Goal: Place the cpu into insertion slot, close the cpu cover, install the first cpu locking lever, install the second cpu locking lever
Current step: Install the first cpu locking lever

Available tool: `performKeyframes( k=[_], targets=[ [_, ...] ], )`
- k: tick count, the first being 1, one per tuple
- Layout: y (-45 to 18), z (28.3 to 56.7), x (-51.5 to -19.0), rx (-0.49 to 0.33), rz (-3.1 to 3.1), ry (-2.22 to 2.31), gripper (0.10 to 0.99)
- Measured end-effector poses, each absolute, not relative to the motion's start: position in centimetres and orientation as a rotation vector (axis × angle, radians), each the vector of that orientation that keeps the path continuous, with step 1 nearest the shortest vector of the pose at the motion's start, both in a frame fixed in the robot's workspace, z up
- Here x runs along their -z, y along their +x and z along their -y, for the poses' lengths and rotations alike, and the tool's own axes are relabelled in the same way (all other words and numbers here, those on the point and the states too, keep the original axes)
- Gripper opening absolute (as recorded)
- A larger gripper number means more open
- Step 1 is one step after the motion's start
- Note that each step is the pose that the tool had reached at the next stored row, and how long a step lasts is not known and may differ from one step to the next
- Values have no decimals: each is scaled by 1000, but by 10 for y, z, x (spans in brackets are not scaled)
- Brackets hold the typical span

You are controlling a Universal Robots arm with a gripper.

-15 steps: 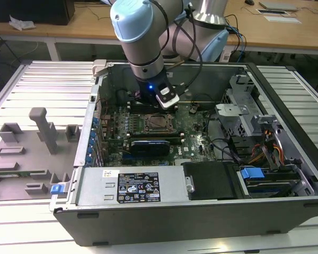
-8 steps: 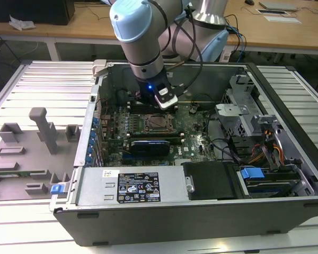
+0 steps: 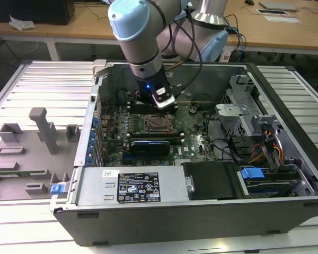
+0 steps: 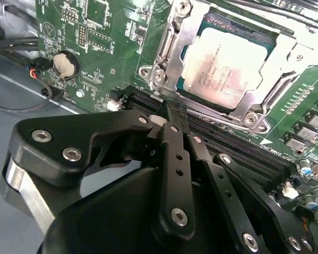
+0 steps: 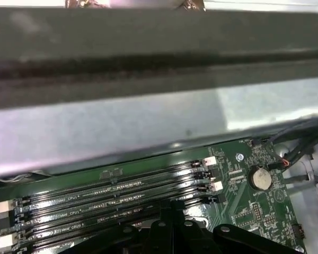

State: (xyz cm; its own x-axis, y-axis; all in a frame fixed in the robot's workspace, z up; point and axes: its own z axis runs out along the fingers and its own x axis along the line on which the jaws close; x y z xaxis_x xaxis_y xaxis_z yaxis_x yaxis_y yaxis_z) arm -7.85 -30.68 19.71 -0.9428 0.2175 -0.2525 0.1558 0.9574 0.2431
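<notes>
Cpu [image 4: 225,66] in slot [image 4: 151,74] w/ cover [image 4: 238,104] down over it — gripper [image 4: 168,111] pinched narrow, tips just beside slot.

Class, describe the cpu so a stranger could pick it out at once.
Find the open computer case, then the green motherboard inside it. Near the board's middle lies the silver cpu cover, and the cpu is the flat square in its window, dull grey metal unlike the long black memory slots beside it.

wooden desks [image 3: 297,37] at back, white legs; ribbed metal worktable [image 3: 42,79] up front, evenly lit.
</notes>
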Motion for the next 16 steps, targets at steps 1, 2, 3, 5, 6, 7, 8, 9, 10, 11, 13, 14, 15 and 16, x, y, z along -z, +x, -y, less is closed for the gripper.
performKeyframes(
  k=[1,2,3,5,6,7,8,9,10,11,13,14,15,16],
  targets=[
    [-79,306,-197,-318,-2828,287,106],
    [-80,306,-197,-316,-2826,298,106],
    [-79,306,-196,-314,-2824,314,106],
    [-80,306,-195,-311,-2821,328,106],
    [-80,306,-194,-310,-2820,336,106],
    [-79,306,-193,-311,-2819,340,106],
    [-79,306,-192,-310,-2818,345,106],
    [-80,306,-192,-309,-2817,349,106],
    [-80,306,-192,-309,-2817,350,106],
    [-80,306,-192,-309,-2817,350,106],
    [-80,306,-194,-309,-2817,351,106],
    [-80,306,-196,-310,-2817,351,106],
    [-79,306,-198,-309,-2817,351,106],
    [-80,306,-200,-309,-2817,351,106]
  ],
)
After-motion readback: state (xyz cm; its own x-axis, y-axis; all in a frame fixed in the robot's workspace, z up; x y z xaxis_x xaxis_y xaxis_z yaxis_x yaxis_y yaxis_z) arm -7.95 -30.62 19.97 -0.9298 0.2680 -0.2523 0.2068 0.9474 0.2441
